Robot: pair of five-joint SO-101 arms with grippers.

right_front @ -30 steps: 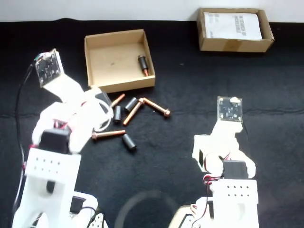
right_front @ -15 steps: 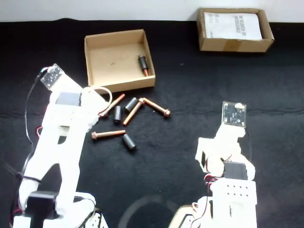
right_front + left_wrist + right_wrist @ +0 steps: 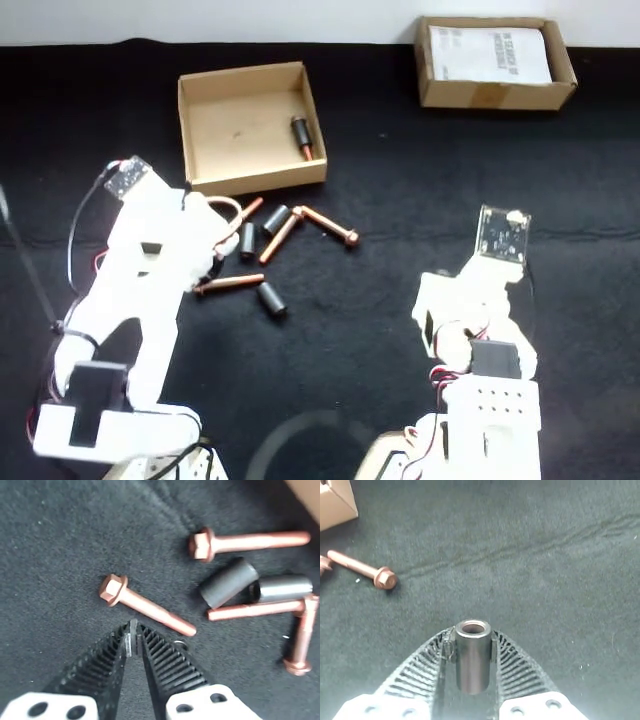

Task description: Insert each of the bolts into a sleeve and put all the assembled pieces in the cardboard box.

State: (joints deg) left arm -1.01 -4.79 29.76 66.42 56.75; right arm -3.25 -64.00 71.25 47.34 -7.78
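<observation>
Status of work: one assembled piece (image 3: 301, 137) lies inside the cardboard box (image 3: 200, 120), against its right wall. The box sits close to the far edge of the surface (image 3: 400, 160), left of its middle. I count no other finished piece.

Outstanding stock: four loose bolts (image 3: 280, 237) and three loose sleeves (image 3: 271, 299) are clustered on the surface just on the near side of the box, well in from the left edge. None of these is mated. Two sleeves lie touching or nearly touching bolts, but I see no bolt seated in either.

Left tool (image 3: 132, 632): serrated tips closed together, nothing between them. It hangs low over the cluster, with the nearest bolt (image 3: 145, 605) lying just beyond the tips and apart from them.

Right tool (image 3: 471, 634): clamped on a fourth sleeve (image 3: 472, 660), held with its open bore facing up toward the wrist camera. It is over bare surface in the right half, well apart from the cluster.

A second box (image 3: 495, 60) holding a printed sheet stands by the far right corner.

Assessment: I judge the task about one fifth complete. Four insertions and four deposits are left. The held sleeve is ready, but no bolt is in hand yet.
</observation>
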